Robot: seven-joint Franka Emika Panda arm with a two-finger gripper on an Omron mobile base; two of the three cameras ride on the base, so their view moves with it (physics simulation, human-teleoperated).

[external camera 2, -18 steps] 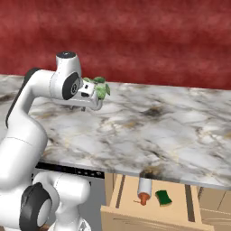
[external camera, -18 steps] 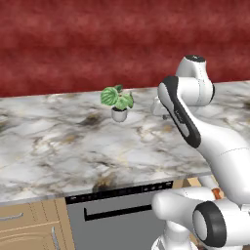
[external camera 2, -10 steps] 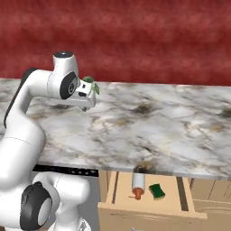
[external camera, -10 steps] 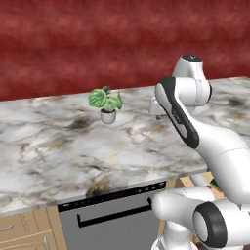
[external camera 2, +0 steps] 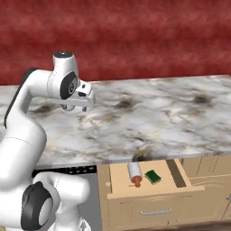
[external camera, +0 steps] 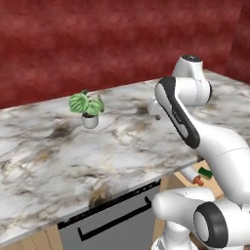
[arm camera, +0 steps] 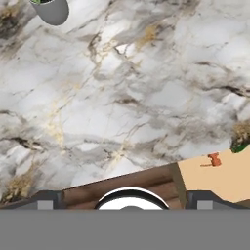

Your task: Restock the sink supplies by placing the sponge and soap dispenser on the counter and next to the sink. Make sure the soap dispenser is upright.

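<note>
Two dark fingers of the end effector (arm camera: 125, 202) stand wide apart and hold nothing above the marble worktop (external camera 2: 158, 117), while the soap dispenser (external camera 2: 134, 173) lies on its side beside the sponge (external camera 2: 153, 176) in an open drawer (external camera 2: 149, 187) below, against a dark red wall (external camera: 97, 44).

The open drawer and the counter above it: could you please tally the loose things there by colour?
Green: 2, the sponge in the drawer and the leafy plant on the counter.
Whitish with orange top: 1, the soap dispenser, lying on its side in the drawer.
Total: 3.
</note>
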